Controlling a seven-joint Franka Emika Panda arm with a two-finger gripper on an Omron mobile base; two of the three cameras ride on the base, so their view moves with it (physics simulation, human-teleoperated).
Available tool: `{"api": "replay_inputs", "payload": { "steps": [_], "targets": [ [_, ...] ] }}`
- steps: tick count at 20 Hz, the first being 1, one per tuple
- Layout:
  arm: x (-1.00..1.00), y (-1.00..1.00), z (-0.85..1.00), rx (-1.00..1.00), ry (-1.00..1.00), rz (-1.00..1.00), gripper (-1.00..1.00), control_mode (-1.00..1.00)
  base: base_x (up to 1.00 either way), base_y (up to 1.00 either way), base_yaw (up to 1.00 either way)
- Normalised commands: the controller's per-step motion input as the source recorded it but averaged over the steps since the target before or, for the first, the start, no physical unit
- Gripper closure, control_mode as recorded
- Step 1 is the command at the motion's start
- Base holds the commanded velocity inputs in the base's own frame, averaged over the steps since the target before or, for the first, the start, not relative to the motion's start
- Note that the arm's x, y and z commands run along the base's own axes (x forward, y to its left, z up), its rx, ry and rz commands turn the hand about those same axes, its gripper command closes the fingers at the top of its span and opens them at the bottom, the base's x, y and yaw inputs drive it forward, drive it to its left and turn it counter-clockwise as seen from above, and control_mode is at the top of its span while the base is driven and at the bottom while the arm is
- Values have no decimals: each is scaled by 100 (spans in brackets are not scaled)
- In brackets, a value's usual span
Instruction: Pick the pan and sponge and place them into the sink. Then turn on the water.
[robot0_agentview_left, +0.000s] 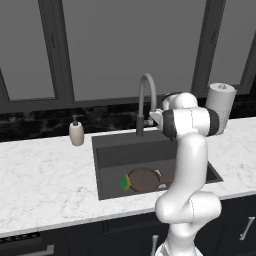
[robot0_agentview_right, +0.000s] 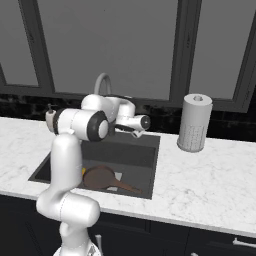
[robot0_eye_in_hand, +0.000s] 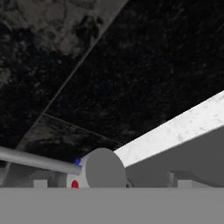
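Taking the sink (robot0_agentview_left: 107, 150) as the landmark and reading left to right in the left base view: the beige soap dispenser (robot0_agentview_left: 76, 132) stands on the white marble tabletop (robot0_agentview_left: 45, 175) just left of the basin's back corner. Inside the basin lie the sponge (robot0_agentview_left: 124, 182), green with a yellow edge, touching the left rim of the dark reddish-brown pan (robot0_agentview_left: 143, 179), whose handle runs off to the right behind the arm. The grey gooseneck faucet (robot0_agentview_left: 145, 100) rises at the middle of the sink's back edge, and the paper towel roll (robot0_agentview_left: 220, 102) stands on the tabletop behind the sink's right side.

Both objects appear to be in the sink already, and no blue stream falls from the spout, so the step in hand is judged to be turning on the water. The hand (robot0_agentview_right: 136, 131) is held up at the faucet's base, above the back of the basin, with its fingers spread wide and gripping nothing. The next move probably calls for pushing the lever sideways rather than closing on it.

The hand view adds what the 2 base views lack: a close look at the faucet's valve body (robot0_eye_in_hand: 101, 168), a grey cylinder with a red and a blue dot, and its thin lever (robot0_eye_in_hand: 35, 159) running off to the left, against the dark backsplash. The base views alone give the basin's contents.
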Motion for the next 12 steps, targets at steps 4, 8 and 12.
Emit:
{"api": "replay_inputs", "payload": {
  "steps": [4,8,12],
  "targets": [
    [24,3,0,0,0,0,-100,-100,0,0,0],
    [22,10,-2,0,0,0,-100,-100,0,0,0],
    [17,1,-1,1,0,0,-100,-100,0,0,0]
  ]
}}
